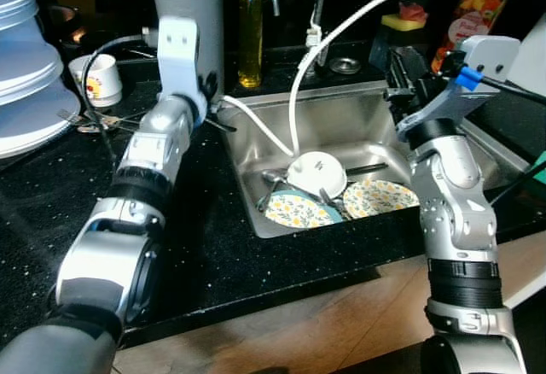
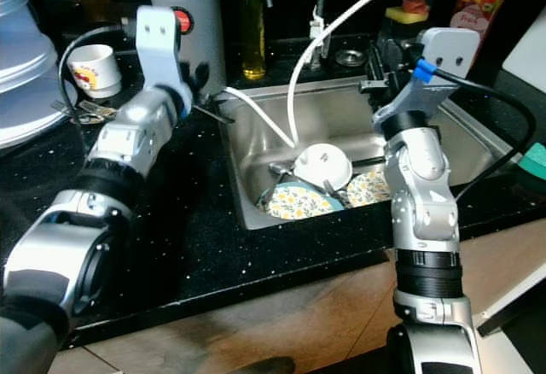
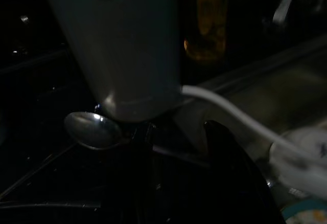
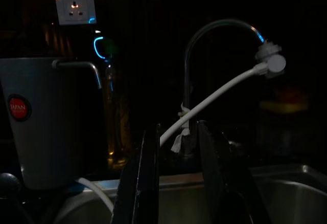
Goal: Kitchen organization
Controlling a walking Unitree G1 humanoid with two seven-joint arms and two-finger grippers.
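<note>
At the sink (image 1: 256, 212), set into the black table (image 1: 51, 220), organization looks barely started. Two floral plates (image 1: 299, 212) lie on the sink floor, with an upturned white bowl (image 1: 317, 173) and some cutlery resting over them; a white hose (image 1: 294, 92) drops into the basin. A white cup (image 1: 101, 78) stands at far left on the table, loose cutlery near it. Judged: most items are not yet sorted.

Left tool (image 3: 179, 142): at the sink's far-left corner, just beside the grey cylindrical canister (image 1: 188, 15). Fingers apart by a moderate gap. A spoon (image 3: 92, 130) shows with its handle running in at one finger; it is not gripped, only lying on the table.

Right tool (image 4: 176, 173): raised over the sink's far-right edge, pointing toward the tap (image 4: 204, 35). Fingers apart, narrow gap, holding nothing.
</note>
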